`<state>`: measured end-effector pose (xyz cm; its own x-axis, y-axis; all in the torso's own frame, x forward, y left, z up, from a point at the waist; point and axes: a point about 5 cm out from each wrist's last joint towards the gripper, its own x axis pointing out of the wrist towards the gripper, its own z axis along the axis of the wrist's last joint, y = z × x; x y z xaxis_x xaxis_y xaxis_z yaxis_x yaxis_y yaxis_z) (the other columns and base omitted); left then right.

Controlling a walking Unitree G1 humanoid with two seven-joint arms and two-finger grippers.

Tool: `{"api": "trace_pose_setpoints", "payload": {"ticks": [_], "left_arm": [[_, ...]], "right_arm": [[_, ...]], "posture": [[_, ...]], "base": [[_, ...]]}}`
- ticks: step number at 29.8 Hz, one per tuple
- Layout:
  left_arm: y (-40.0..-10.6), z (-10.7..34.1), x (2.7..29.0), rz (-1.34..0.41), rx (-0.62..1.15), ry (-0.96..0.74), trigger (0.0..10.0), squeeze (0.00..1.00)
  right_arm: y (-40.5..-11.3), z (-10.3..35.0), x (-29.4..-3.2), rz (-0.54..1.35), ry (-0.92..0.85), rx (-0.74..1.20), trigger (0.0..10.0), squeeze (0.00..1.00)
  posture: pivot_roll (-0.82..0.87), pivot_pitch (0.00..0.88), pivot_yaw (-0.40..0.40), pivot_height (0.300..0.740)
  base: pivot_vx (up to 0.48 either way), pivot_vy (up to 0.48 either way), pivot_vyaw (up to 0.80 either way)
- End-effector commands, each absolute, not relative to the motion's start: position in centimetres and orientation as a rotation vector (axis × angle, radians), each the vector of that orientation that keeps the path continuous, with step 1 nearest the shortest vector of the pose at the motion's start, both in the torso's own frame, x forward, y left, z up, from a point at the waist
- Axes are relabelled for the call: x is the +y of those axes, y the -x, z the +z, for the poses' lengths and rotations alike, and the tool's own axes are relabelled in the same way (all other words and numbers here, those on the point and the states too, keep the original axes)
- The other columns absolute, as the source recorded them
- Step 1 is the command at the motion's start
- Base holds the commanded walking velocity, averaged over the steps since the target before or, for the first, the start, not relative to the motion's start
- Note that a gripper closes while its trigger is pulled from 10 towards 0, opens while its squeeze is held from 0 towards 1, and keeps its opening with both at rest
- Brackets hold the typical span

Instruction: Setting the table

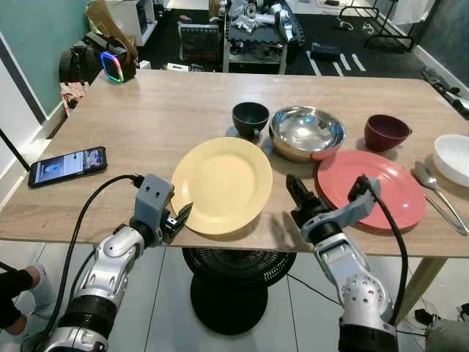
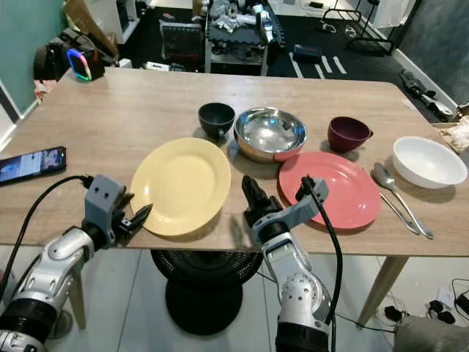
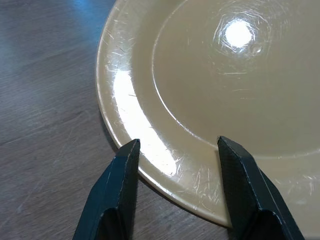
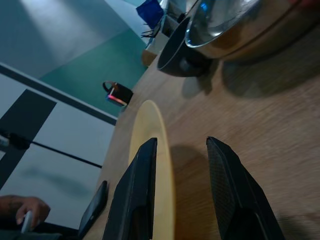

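Now the left gripper (image 1: 181,217), jaws open, sits at the yellow plate's (image 1: 222,183) 7 o'clock edge; the right gripper (image 1: 296,192), open too, waits at 3 o'clock. Next, pinch the rim.

Light wood-grain worktop (image 1: 146,117). Resting directly on it: a yellow plate (image 1: 222,184) at the near edge; a red plate (image 1: 371,189) to its right; behind these, a dark bowl (image 1: 250,118), a steel bowl (image 1: 306,132) and a maroon bowl (image 1: 385,132) in a row. A white bowl (image 2: 429,161) and spoon (image 2: 392,188) sit at the right end; a phone (image 1: 67,166) lies at the left.
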<state>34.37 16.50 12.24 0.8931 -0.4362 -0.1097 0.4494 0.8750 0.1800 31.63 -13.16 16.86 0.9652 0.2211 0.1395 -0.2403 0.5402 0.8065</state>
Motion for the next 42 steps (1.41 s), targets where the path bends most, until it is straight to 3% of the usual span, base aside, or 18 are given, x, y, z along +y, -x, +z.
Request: {"api": "trace_pose_setpoints", "payload": {"ticks": [1,7,12,31,42], "left_arm": [[-33.4,9.4,16.6,-0.474,0.198,-0.210,10.0,0.00],[-33.4,9.4,16.6,-0.474,0.198,-0.210,10.0,0.00],[-33.5,9.5,16.7,-0.473,0.198,-0.210,10.0,0.00],[-33.3,9.4,16.7,-0.478,0.201,-0.206,10.0,0.00],[-33.3,9.3,16.7,-0.481,0.204,-0.203,10.0,0.00]], "right_arm": [[-31.3,17.0,-11.2,0.339,-1.024,-0.016,10.0,0.00],[-31.0,16.8,-10.2,0.391,-1.029,0.001,10.0,0.00],[-31.0,15.3,-8.8,0.383,-0.926,0.057,10.0,0.00],[-31.8,14.9,-9.8,0.323,-0.859,0.023,10.0,0.00],[-30.6,12.5,-5.4,0.417,-0.831,0.140,10.0,0.00]], "posture": [[-0.05,0.106,0.042,0.740],[-0.04,0.107,0.042,0.740],[-0.04,0.108,0.042,0.740],[-0.04,0.110,0.042,0.740],[-0.03,0.107,0.046,0.740]], "base": [[0.000,0.000,0.00],[0.000,0.000,0.00],[0.000,0.000,0.00],[0.000,0.000,0.00],[0.000,0.000,0.00]]}}
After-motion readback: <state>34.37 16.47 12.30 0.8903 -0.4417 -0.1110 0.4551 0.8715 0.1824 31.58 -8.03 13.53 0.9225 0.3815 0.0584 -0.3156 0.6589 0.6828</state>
